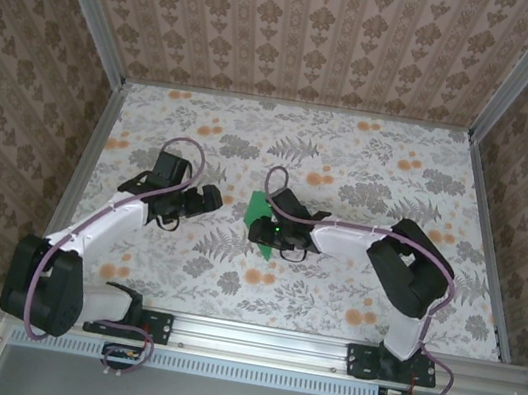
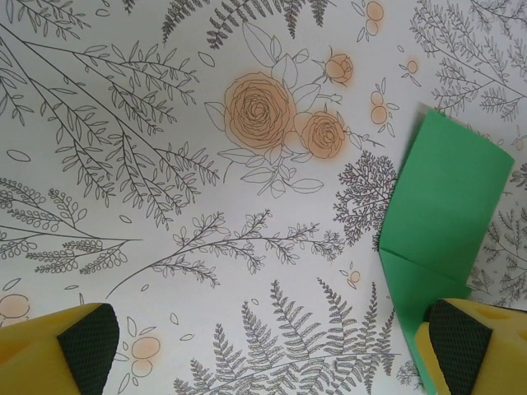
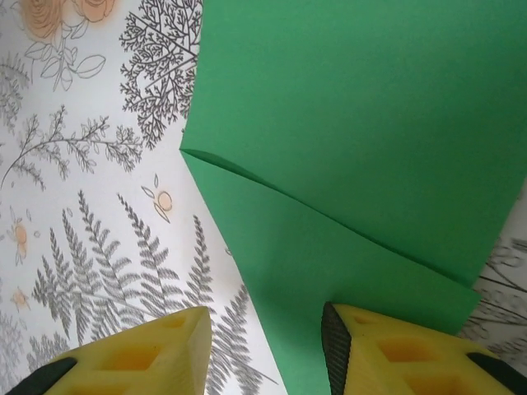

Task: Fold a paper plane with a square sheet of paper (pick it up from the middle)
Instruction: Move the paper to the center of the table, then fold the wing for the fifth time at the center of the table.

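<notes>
Yellow right fingers (image 3: 395, 350), dark textured pads, stand partly apart with nothing pinched between them; one sits over the near edge of the sheet of paper (image 3: 354, 123). Left fingers (image 2: 469, 350) are released wide, in the air left of the sheet. Sheet: thin, matte, bright green, one flap folded along a straight slanted crease, mid-desk between both arms. Floral cloth (image 1: 382, 157) covers the desk.

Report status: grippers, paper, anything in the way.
Left gripper open, in the air left of the green paper. Right gripper part open over its near edge. Paper on the floral cloth, one flap folded over. Nothing in the way.
</notes>
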Robot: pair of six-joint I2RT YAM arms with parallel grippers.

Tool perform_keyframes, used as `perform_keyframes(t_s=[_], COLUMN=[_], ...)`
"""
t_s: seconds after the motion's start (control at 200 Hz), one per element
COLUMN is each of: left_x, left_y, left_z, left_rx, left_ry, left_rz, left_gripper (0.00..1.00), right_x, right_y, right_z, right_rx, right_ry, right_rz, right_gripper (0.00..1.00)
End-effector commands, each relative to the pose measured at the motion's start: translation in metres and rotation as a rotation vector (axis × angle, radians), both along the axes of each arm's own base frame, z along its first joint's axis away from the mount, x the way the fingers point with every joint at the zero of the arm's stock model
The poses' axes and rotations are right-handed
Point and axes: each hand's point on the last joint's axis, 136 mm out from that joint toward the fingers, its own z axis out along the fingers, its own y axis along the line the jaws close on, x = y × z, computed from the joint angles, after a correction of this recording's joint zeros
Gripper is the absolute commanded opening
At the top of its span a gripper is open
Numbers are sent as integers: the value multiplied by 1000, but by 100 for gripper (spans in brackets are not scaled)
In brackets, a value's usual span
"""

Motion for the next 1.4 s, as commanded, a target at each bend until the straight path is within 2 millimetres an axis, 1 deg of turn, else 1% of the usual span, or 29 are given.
perform_keyframes(t_s=[0.0,0.1,0.185,0.255,0.325,0.37,0.415,0.46,0.52,0.595,0.715,0.805,0.855,0.865,0.885,0.975,1.09,1.14,1.245,1.395], left_x=[-3,-4,-6,-7,-8,-9,-11,-11,-13,-14,-17,-19,-16,-21,-22,-23,-25,-26,-27,-29], left_y=[-2,-6,-9,-11,-15,-18,-20,-24,-32,-41,-57,-69,-72,-78,-83,-95,-113,-121,-137,-151], left_z=[-4,-3,-1,0,1,1,-1,-1,-1,-4,-6,-5,-7,-7,-8,-11,-15,-15,-18,-24], left_rx=[-18,-42,-61,-77,-98,-112,-125,-146,-190,-232,-266,-285,-297,-299,-303,-327,-353,-369,-397,-418], left_ry=[10,4,-1,-9,-13,-12,-4,-1,2,11,31,39,45,51,55,74,102,113,141,168], left_rz=[-21,-33,-46,-55,-59,-60,-58,-50,-46,-38,-60,-86,-81,-100,-109,-122,-152,-170,-196,-215], left_gripper=[100,100,100,100,100,99,99,98,98,97,95,94,92,92,92,89,84,80,74,68], right_x=[-27,-45,-56,-57,-52,-47,-40,-29,-19,-14,-16,-20,-20,-20,-19,-18,-15,-14,-13,-15], right_y=[-18,-37,-53,-60,-58,-53,-50,-52,-58,-64,-54,-49,-51,-52,-52,-56,-57,-59,-62,-69], right_z=[-13,-17,-13,3,22,38,49,58,62,62,66,59,51,49,47,37,26,22,12,0], right_rx=[5,1,-14,-14,7,46,80,91,97,85,91,79,53,49,43,12,-9,-14,-12,-6], right_ry=[60,94,103,64,9,-35,-66,-99,-116,-115,-130,-110,-90,-88,-86,-70,-55,-46,-18,12], right_rz=[126,235,312,354,358,336,287,189,60,-65,-104,-96,-110,-112,-117,-132,-138,-145,-153,-170], right_gripper=[42,42,41,41,41,42,43,44,45,45,44,44,44,43,43,43,42,42,41,39])
